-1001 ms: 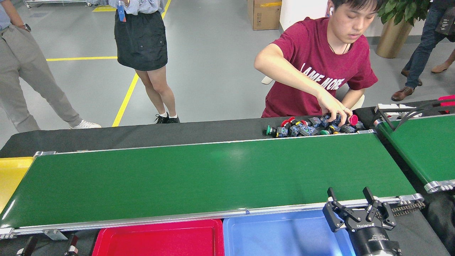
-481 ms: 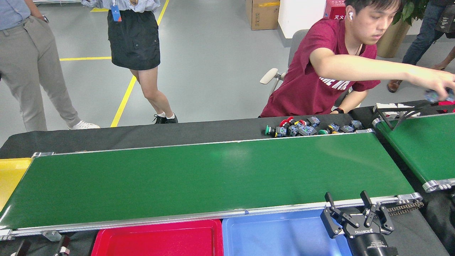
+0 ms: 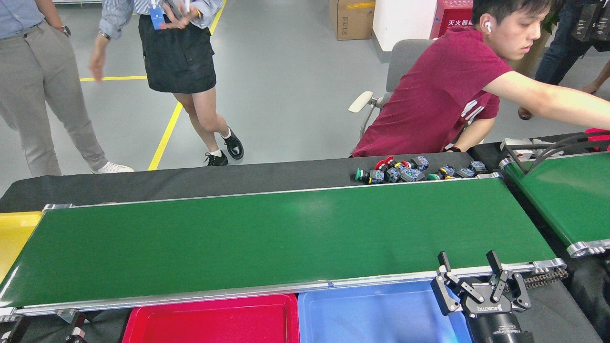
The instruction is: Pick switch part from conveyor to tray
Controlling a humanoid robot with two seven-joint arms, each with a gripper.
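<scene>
Behind the conveyor [image 3: 267,238] lie switch parts [image 3: 410,172]; right gripper [image 3: 469,264] apparently open.

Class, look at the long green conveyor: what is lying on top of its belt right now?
Nothing shows on the conveyor; its belt is bare. The switch parts lie behind it on the black cloth. The right gripper covers only a little of the near rail.

- We see a seated person in a maroon T-shirt [image 3: 443,90] behind the table, one arm stretched off to the right edge.
- Grey office chair [image 3: 402,62] behind them.
- Two people standing far left: grey trousers [image 3: 43,90], black skirt [image 3: 178,52].
- Cardboard box [image 3: 351,19] on the floor, yellow floor line [image 3: 167,136].
- Second green belt [image 3: 569,195], angled, at right.
</scene>
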